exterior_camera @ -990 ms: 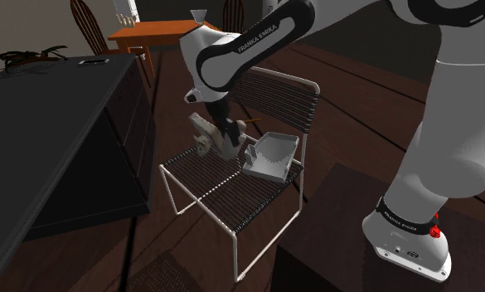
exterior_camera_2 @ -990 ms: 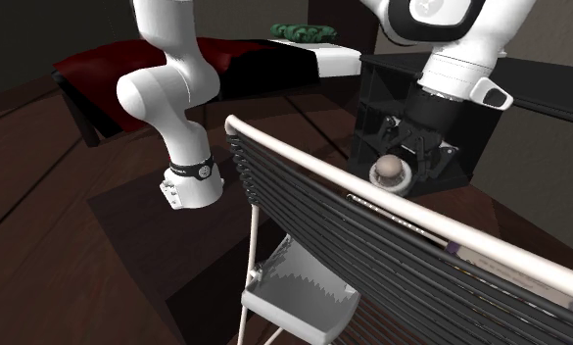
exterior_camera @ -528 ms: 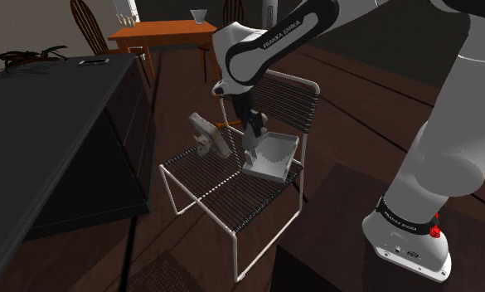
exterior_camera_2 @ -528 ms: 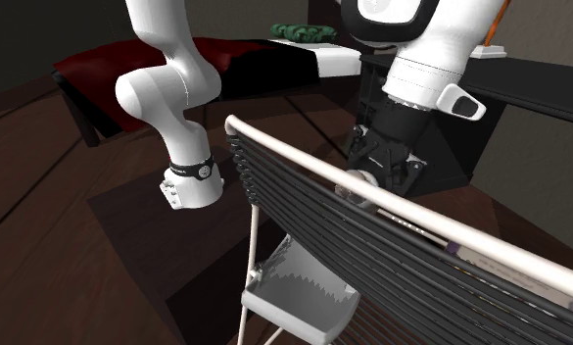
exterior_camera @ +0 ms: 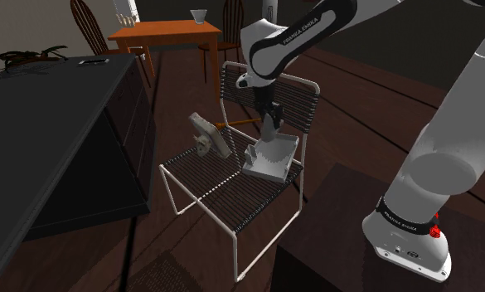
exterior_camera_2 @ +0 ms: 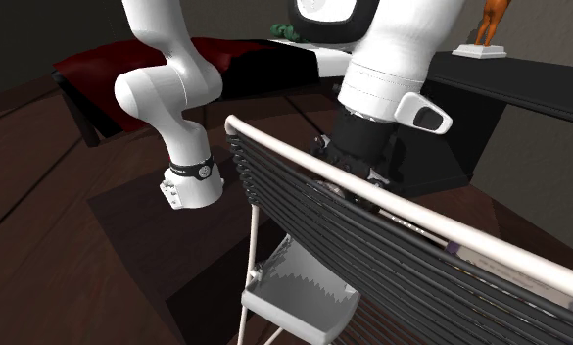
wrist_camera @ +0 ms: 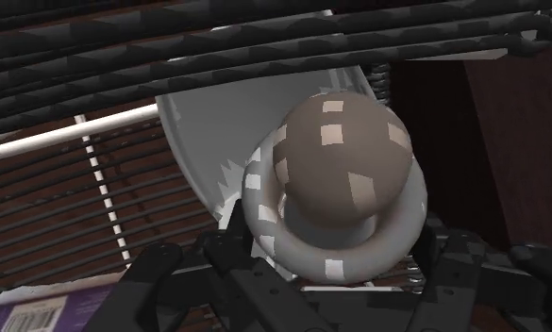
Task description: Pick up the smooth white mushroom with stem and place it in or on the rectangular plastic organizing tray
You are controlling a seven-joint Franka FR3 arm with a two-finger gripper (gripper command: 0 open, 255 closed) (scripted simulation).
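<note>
Over the last second I have watched the arm swing toward the shoulder view's right, away from the tan tilted block (exterior_camera: 206, 137) on the seat of the white-framed chair with dark cord seat and back (exterior_camera: 232, 197). The black two-finger gripper (exterior_camera: 271, 133) now hangs just above the pale grey rectangular tray (exterior_camera: 275, 159), which sits at the seat's right end in that view. In the second exterior view the hand has slid left and dropped partly behind the chair's top rail (exterior_camera_2: 372, 192), so I have lost my clear look at the load from that side.

The wrist view makes up for it. The grey-brown round-capped mushroom (wrist_camera: 344, 174), dappled with pale patches and set on a lighter grey ring, came along through the whole move. The fingers (wrist_camera: 160, 275) are closed on its lower part, gripping it. Behind the cap I see the tray's pale floor and jagged wall (wrist_camera: 208, 127), so the mushroom is in the air over the tray, not yet resting in it.

As I read it, the carry is all but done and the placing is what remains. I would lower a little further before letting go, since the chair back's cords run close by the hand and a drop from here might bounce the mushroom off the tray's wall.
</note>
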